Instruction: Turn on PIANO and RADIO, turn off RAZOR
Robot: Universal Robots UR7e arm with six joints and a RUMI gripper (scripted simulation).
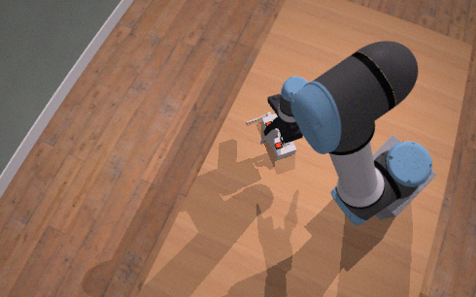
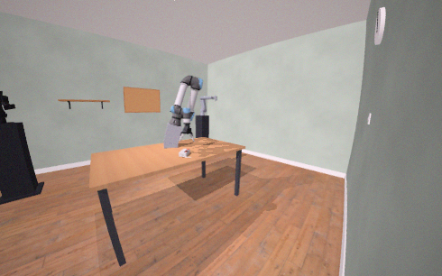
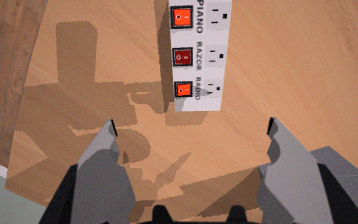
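The white power strip (image 3: 200,52) lies face up on the wooden table, switches and labels showing. The PIANO switch (image 3: 182,17) glows bright red. The RAZOR switch (image 3: 183,57) is dark red. The RADIO switch (image 3: 183,90) glows bright red. My gripper (image 3: 190,119) hovers above the table just short of the strip's RADIO end, fingers spread wide with nothing between them. In the top view the strip (image 1: 279,141) is partly hidden under my wrist. In the exterior view it (image 2: 185,153) shows as a small white block below my gripper (image 2: 186,134).
The arm's base (image 1: 387,186) stands on the table to the right of the strip. The table's left edge (image 1: 226,112) is close to the strip. A black pedestal (image 2: 9,162) stands on the floor far left, and another (image 2: 202,126) stands behind the table.
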